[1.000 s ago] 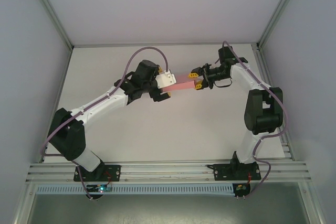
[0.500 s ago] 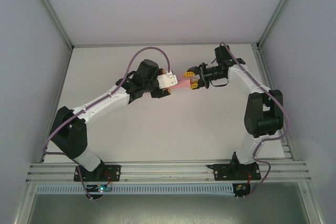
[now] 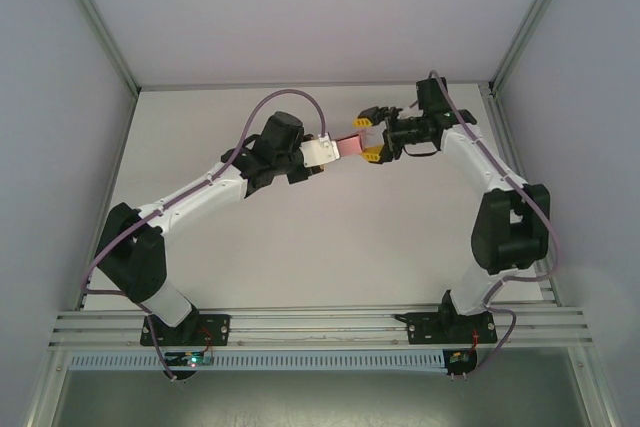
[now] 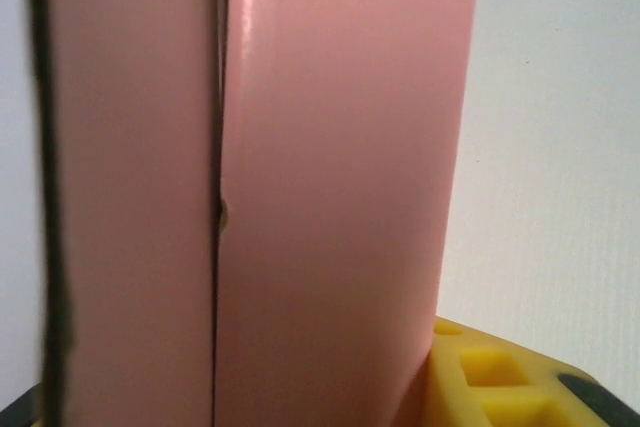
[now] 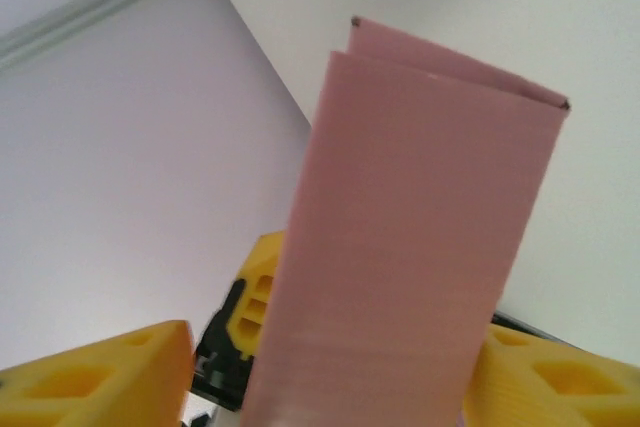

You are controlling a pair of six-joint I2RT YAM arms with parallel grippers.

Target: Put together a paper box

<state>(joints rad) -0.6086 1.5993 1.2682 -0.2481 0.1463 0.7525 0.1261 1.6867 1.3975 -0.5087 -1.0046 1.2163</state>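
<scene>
Paper box (image 3: 350,145): matte pink card, flattened sleeve with a lengthwise seam; left tool (image 3: 327,150) clamped on it, right tool (image 3: 369,136) spread apart.

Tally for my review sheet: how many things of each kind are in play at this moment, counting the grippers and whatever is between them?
paper box, pink: 1
grippers: 2, the left gripper and the right gripper
Total: 3
</scene>
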